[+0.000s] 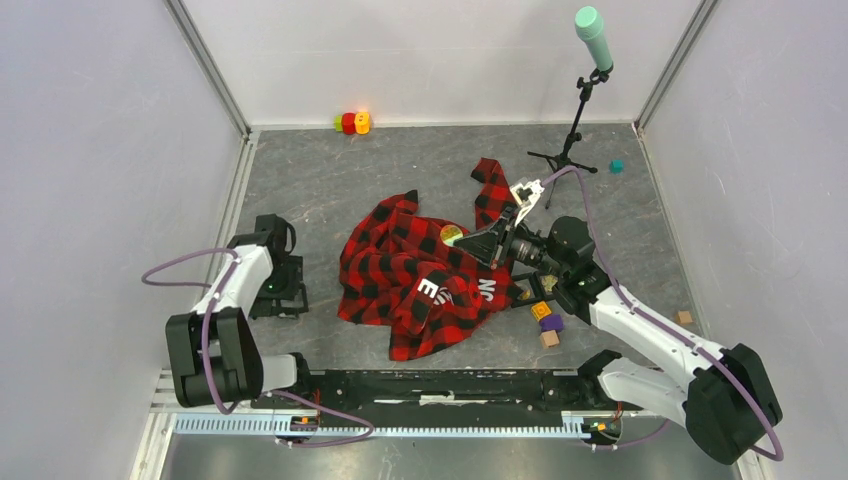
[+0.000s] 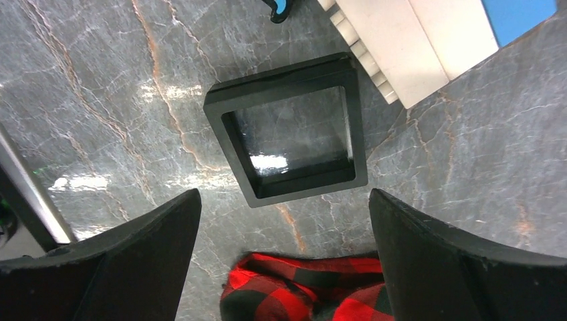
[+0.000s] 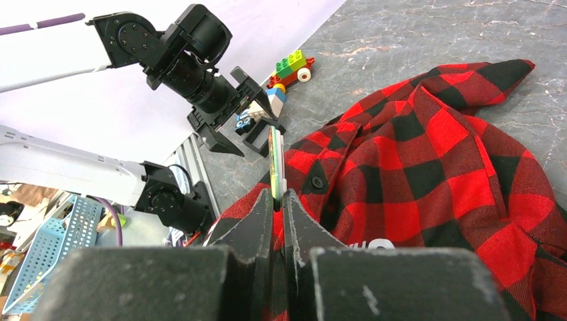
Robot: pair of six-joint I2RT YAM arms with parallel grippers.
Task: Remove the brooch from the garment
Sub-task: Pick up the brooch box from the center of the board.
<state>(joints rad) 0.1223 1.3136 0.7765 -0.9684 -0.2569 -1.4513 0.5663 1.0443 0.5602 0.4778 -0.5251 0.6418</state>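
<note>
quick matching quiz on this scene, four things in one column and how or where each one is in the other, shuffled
Things:
1 left pincer
2 right pincer
3 garment
4 black square tray

States:
a shut on the brooch
b crumpled in a heap between the two arms
c empty, just ahead of the left pincer
d open wide, holding nothing

Pairs: 1-d; 2-a; 3-b; 4-c

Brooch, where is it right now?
The brooch sits near the middle of the top view, at the upper edge of the garment, pinched at the tip of the right end effector.
</note>
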